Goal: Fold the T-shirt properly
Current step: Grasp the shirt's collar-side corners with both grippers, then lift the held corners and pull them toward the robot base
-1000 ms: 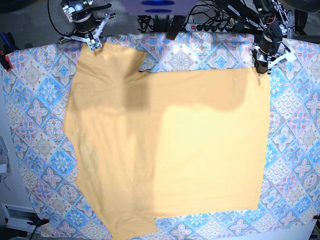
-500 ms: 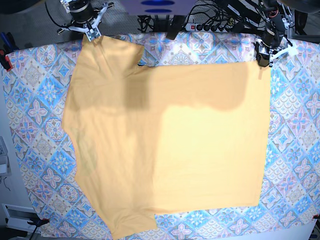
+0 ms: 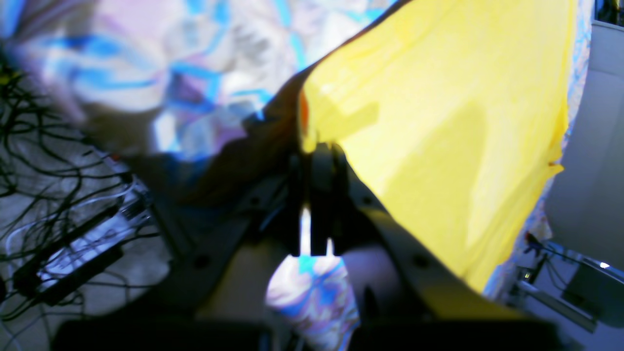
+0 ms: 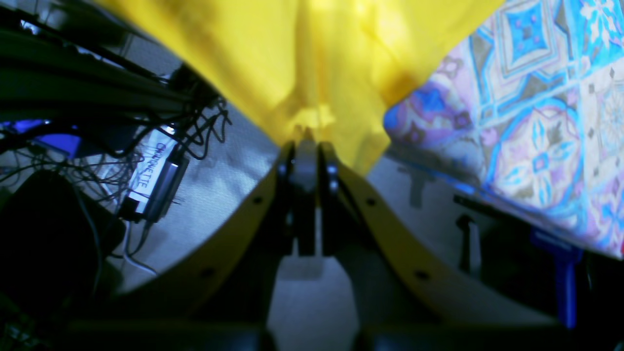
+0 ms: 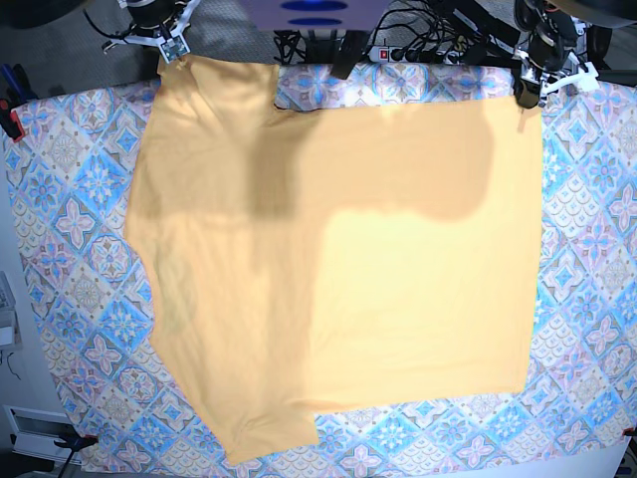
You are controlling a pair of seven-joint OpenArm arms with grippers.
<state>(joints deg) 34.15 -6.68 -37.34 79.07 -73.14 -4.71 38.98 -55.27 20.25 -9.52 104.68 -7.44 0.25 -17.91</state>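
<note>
The yellow-orange T-shirt (image 5: 338, 269) lies spread across the patterned tablecloth (image 5: 70, 219), its two far corners pulled up at the table's back edge. My right gripper (image 5: 169, 52) is shut on the far left corner; in the right wrist view its jaws (image 4: 306, 141) pinch bunched yellow cloth (image 4: 312, 58). At the far right corner, my left gripper (image 5: 526, 95) is shut on the shirt's edge. The left wrist view shows those jaws (image 3: 318, 151) closed on the yellow cloth (image 3: 438, 122), which stretches away taut. A thin dark neckline trim (image 5: 284, 103) shows near the back.
A power strip and tangled cables (image 5: 418, 45) lie behind the table's back edge. Red clamps (image 5: 12, 121) hold the tablecloth at the left. A white wall or cabinet (image 3: 590, 161) stands at the table's side.
Both grippers have moved toward the back edge of the table, dragging the shirt's far corners with them. The shirt has slid backward and stretched flatter.
</note>
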